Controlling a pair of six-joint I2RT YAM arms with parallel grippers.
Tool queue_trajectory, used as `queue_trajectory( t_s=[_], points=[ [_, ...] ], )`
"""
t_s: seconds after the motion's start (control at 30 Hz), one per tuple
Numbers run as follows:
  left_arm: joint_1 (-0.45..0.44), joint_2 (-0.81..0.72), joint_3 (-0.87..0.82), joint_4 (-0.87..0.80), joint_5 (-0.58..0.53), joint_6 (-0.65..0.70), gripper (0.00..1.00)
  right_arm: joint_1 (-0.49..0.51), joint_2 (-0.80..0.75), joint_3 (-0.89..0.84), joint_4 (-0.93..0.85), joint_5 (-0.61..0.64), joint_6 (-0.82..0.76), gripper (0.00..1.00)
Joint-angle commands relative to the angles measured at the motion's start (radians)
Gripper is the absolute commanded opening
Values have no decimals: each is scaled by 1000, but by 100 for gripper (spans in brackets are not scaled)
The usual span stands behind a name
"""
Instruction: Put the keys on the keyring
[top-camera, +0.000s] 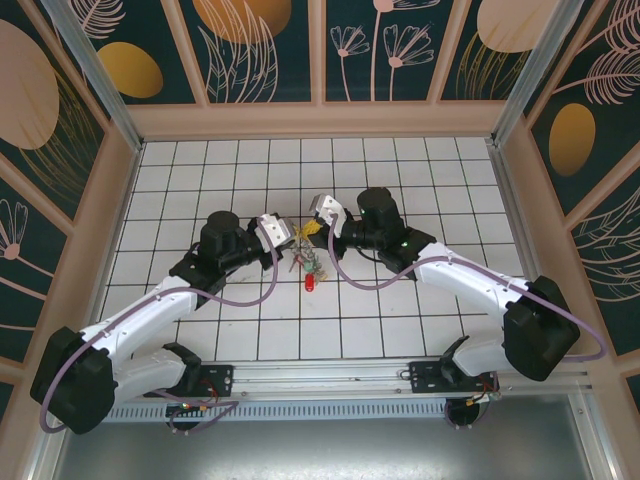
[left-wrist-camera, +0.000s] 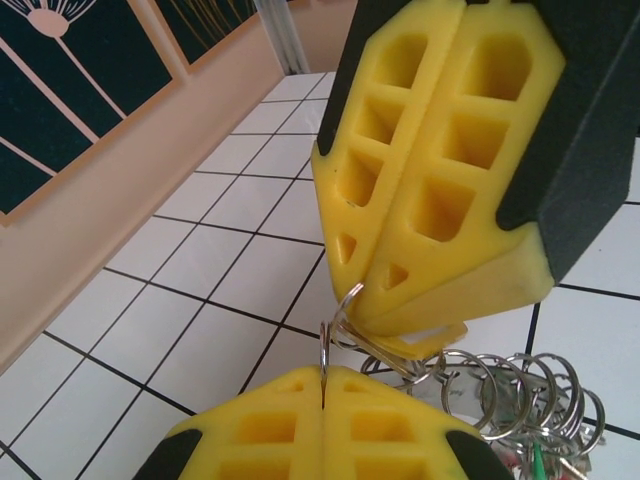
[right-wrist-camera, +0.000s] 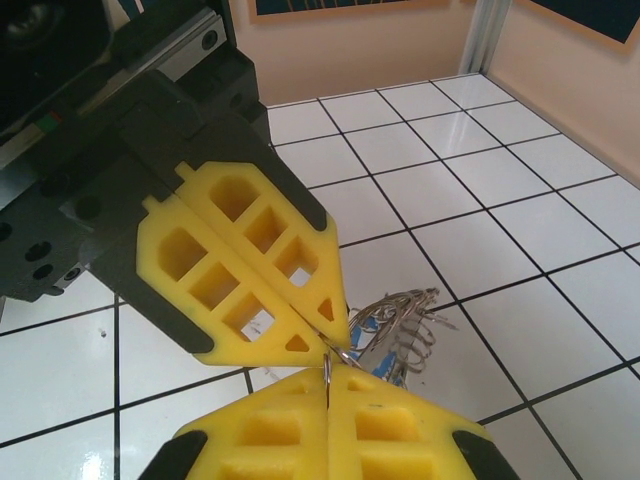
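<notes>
Pinching one thin keyring (left-wrist-camera: 324, 350) tip to tip, left jaws and right jaws both clamped; keys (top-camera: 311, 284) bunched just beside.

Yellow left tool (left-wrist-camera: 325, 385) and right tool (right-wrist-camera: 328, 385); silver keyring (left-wrist-camera: 331, 335); red key (top-camera: 310, 285); black-gridded white tabletop (top-camera: 200, 170); peach-flowered teal walls (top-camera: 350, 70).

a robot test cell in a lab. a white tiled table (top-camera: 400, 170) is boxed in at 9, 12 and 3 o'clock by printed wall panels (top-camera: 270, 50) of leaves and flowers, framed in pale beams and aluminium posts (top-camera: 95, 75). at 6 o'clock a slotted metal rail (top-camera: 330, 375) has two black-and-white robot arms (top-camera: 140, 320) bolted to it, both reaching toward the middle of the grid.
</notes>
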Motion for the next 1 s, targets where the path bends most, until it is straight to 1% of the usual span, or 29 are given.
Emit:
queue_trajectory(
  t_s=[0.0, 0.33, 0.5, 0.7, 0.83, 0.97],
  points=[
    [-4, 6, 40, 65, -8, -19, 0, 8, -13, 1, 27, -4, 17, 0],
    [-4, -5, 31, 96, -1, -35, 0, 8, 4, 5, 43, 44, 46, 0],
    [-4, -32, 28, 109, 43, -46, 0, 6, 1, -1, 41, 98, 58, 0],
    [-4, -52, 26, 116, 59, -45, 0, -1, 7, 6, 41, 97, 82, 0],
    [-4, -63, 16, 149, 69, -47, 0, -10, 14, 12, 40, 85, 101, 0],
    [-5, -70, 6, 168, 71, -46, 0, -28, 13, 16, 37, 47, 116, 0]
  ],
)
